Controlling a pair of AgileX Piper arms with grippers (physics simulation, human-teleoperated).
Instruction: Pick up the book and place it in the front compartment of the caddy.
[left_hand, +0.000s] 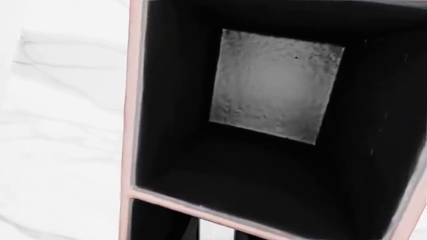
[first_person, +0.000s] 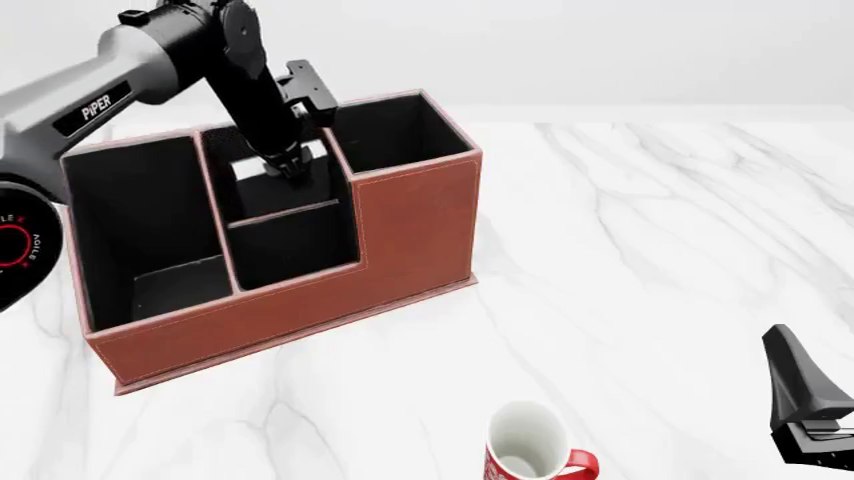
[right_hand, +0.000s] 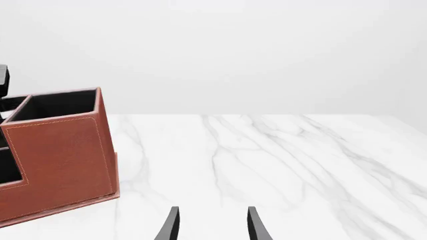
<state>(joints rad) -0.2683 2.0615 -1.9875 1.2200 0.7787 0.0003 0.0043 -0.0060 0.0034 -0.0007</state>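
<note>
Left gripper (first_person: 287, 165) low over the caddy (first_person: 400, 235), perhaps gripping the book (first_person: 254, 172), grip unclear, right gripper (right_hand: 210, 225) open above the counter (first_person: 667, 250), near a mug (first_person: 531, 450)

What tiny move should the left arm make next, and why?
Probably draw the left tool a little back toward the robot's own side. It seems to grip the book over the caddy's middle rear pocket, behind the divider, while the low front compartment lies nearer. Lowering here would likely drop it in the wrong pocket.
</note>
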